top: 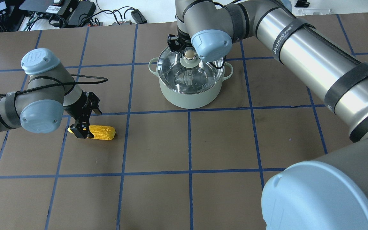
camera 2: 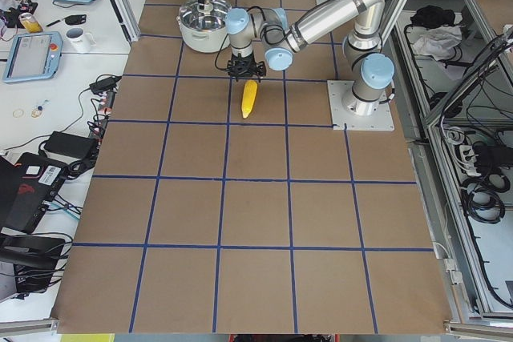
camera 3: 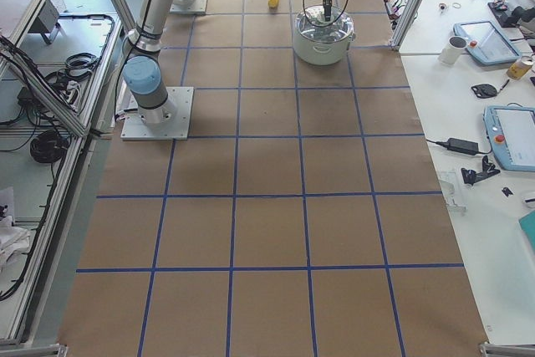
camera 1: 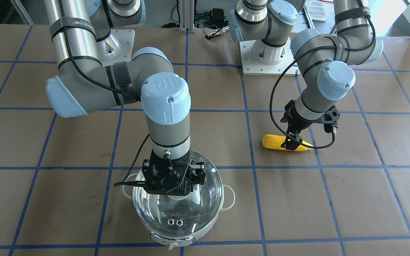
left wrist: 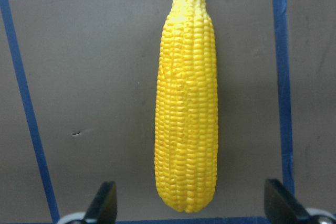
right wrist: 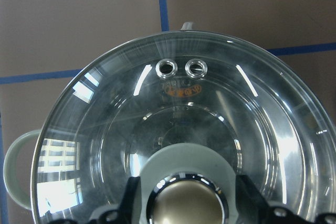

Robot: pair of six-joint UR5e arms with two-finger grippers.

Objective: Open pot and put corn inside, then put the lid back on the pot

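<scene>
The yellow corn (left wrist: 186,108) lies flat on the brown table; it also shows in the overhead view (top: 102,132) and the front view (camera 1: 272,141). My left gripper (left wrist: 189,203) is open and low over it, one finger on each side of the blunt end, not touching. The mint-green pot (top: 188,95) stands with the glass lid (top: 190,76) on it. My right gripper (right wrist: 188,195) is down at the lid's beige knob (top: 189,55). Its fingers (right wrist: 132,198) stand on either side of the knob with a thin gap.
The table is brown paper with a blue tape grid (top: 188,140). The arm bases (camera 1: 267,60) stand at the robot's edge. The pot's loop handles (camera 1: 230,201) stick out at the sides. Cables and electronics (top: 59,12) lie beyond the far edge.
</scene>
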